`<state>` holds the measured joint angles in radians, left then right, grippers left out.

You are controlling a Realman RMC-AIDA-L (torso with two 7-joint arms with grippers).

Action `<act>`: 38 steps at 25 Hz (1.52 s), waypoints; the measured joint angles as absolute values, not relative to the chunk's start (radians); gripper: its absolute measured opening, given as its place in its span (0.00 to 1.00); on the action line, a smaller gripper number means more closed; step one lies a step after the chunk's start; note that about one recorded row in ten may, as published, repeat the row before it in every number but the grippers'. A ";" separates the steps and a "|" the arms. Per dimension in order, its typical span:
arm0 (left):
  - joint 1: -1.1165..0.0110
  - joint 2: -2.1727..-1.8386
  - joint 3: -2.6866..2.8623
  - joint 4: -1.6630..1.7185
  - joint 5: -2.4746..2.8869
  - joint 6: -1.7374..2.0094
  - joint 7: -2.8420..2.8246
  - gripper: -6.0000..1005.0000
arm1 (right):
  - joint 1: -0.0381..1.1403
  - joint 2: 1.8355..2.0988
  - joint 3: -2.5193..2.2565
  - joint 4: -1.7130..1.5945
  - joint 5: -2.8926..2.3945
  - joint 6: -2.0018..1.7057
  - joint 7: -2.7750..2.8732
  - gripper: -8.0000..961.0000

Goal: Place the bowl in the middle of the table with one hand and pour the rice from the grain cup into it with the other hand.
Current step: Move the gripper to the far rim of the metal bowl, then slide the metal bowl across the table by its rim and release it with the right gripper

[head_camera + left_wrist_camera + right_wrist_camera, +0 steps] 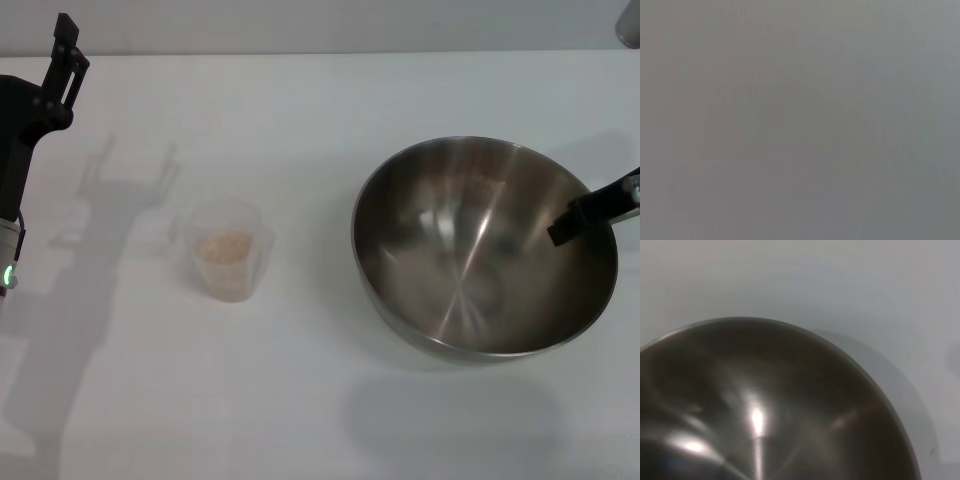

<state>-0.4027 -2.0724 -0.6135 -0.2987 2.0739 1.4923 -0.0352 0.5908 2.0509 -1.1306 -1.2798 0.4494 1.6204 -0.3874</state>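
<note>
1. My right gripper (560, 232) comes in from the right edge with one dark finger inside the bowl (485, 245), against the wall just below the right rim. I take it that I am pinching that rim, but the outer finger is out of sight, so I cannot tell how my right jaws stand. A thin, one-sided hold on a wide steel bowl could slip or let the bowl swing.

2. The bowl casts a shadow well below itself on the bench (330, 100), but I judge it still rests on the surface. It sits right of the middle. If I lift it and let go early it could drop, rock or skid on the smooth top.

3. The grain cup (226, 250) stands upright left of the middle, well apart from the bowl, with the rice (225, 246) lying low inside. If I carry the bowl too far left, its rim could knock this light cup over and spill the grains.

4. My left gripper (68, 52) is raised at the far left corner, away from the cup, jaws spread and empty. Its wrist view shows only blank grey, so my approach to the cup has just the head view to go by; a bad line could shove the cup.

5. The right wrist view shows only the bowl's inside and bare bench beyond.
</note>
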 joint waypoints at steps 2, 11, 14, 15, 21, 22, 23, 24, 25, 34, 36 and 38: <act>-0.403 -2.072 -0.614 -0.299 2.074 1.492 -0.035 0.80 | 0.593 2.051 -1.130 -1.275 0.440 1.620 -0.391 0.46; -0.406 -2.072 -0.614 -0.299 2.074 1.492 -0.035 0.80 | 0.600 2.053 -1.129 -1.290 0.396 1.611 -0.393 0.17; -0.406 -2.072 -0.615 -0.299 2.074 1.491 -0.036 0.80 | 0.600 2.053 -1.129 -1.308 0.391 1.609 -0.393 0.11; -0.407 -2.072 -0.615 -0.299 2.074 1.491 -0.036 0.80 | 0.599 2.053 -1.129 -1.312 0.391 1.606 -0.393 0.10; -0.408 -2.074 -0.615 -0.299 2.074 1.491 -0.035 0.80 | 0.594 2.059 -1.123 -1.341 0.390 1.582 -0.405 0.03; -0.408 -2.074 -0.616 -0.299 2.074 1.491 -0.035 0.80 | 0.589 2.064 -1.124 -1.366 0.390 1.572 -0.407 0.02; -0.408 -2.074 -0.616 -0.299 2.074 1.491 -0.035 0.80 | 0.589 2.064 -1.124 -1.366 0.390 1.572 -0.407 0.02; -0.408 -2.074 -0.616 -0.299 2.074 1.491 -0.035 0.80 | 0.583 2.069 -1.126 -1.391 0.389 1.561 -0.409 0.01; -0.408 -2.074 -0.616 -0.299 2.074 1.491 -0.035 0.80 | 0.583 2.069 -1.126 -1.391 0.389 1.561 -0.409 0.01; -0.417 -2.073 -0.617 -0.299 2.074 1.487 -0.035 0.80 | 0.557 2.076 -1.128 -1.480 0.427 1.516 -0.421 0.02; -0.419 -2.072 -0.617 -0.299 2.074 1.487 -0.035 0.80 | 0.545 2.076 -1.129 -1.507 0.459 1.505 -0.427 0.02; -0.420 -2.072 -0.617 -0.299 2.074 1.486 -0.035 0.80 | 0.536 2.076 -1.130 -1.525 0.489 1.498 -0.434 0.02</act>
<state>-0.4201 -2.0724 -0.6166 -0.2990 2.0740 1.4856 -0.0352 0.5360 2.0758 -1.1300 -1.5247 0.4891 1.4982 -0.4338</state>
